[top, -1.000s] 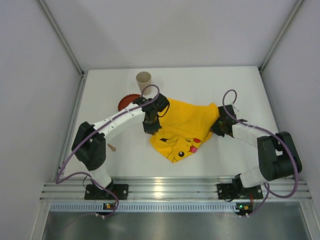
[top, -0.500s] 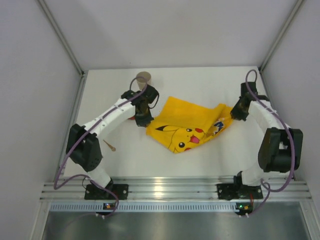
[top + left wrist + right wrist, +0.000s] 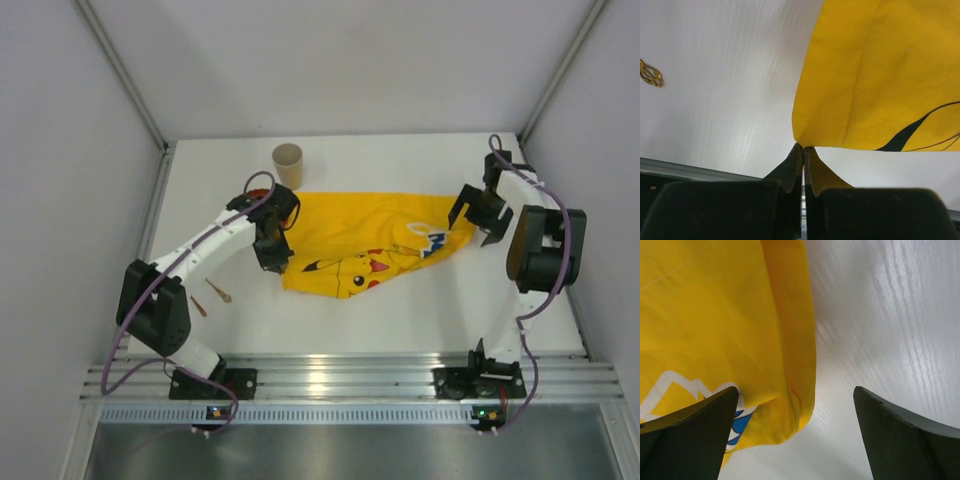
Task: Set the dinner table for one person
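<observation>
**Pikachu-print cloth (image 3: pixel 370 245) lying across the white counter (image 3: pixel 400 315)**

The left end effector (image 3: pixel 803 151) is pinching the cloth's left corner, fingers closed on it. The right end effector (image 3: pixel 477 217) is hovering with its fingers wide apart at the cloth's right edge, gripping nothing. Bare counter is lying open toward the near aluminium rail (image 3: pixel 330 375). A paper cup (image 3: pixel 288 162) is standing upright just behind the cloth.
</observation>
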### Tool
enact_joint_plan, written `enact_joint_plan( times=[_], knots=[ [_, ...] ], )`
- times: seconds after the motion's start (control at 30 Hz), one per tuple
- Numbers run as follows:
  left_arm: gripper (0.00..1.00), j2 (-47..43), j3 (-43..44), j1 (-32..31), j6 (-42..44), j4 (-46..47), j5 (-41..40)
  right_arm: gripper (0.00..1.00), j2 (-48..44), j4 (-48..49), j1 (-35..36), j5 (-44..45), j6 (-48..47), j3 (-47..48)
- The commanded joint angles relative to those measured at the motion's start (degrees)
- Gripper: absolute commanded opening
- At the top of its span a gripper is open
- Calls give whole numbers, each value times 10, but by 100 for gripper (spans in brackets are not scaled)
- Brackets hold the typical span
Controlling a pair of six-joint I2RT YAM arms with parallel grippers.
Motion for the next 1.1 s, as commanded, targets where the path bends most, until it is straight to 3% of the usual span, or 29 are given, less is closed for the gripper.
enact_joint_plan(
  times=[0.0,0.23,0.43,0.47,0.57,0.6,0.67,1.07],
  knots=[
    [0,-13,-8,-19,-7,9,25,100,-69,-22,15,-46,-9,-3],
    [0,25,4,-35,-8,17,22,100,-312,69,117,-106,52,-235],
    [0,76,61,-52,1,14,28,100,-416,153,132,-132,116,-416],
    [0,82,77,-53,4,12,29,98,-421,175,132,-119,120,-438],
    [0,100,104,-59,12,1,28,80,-415,217,132,-79,137,-457],
    [0,103,108,-61,13,-3,29,66,-401,227,131,-72,142,-458],
    [0,106,115,-63,16,-6,28,58,-381,259,130,-57,156,-454],
    [0,66,83,-69,16,-39,5,56,-225,359,118,-35,189,-414]
  ],
)
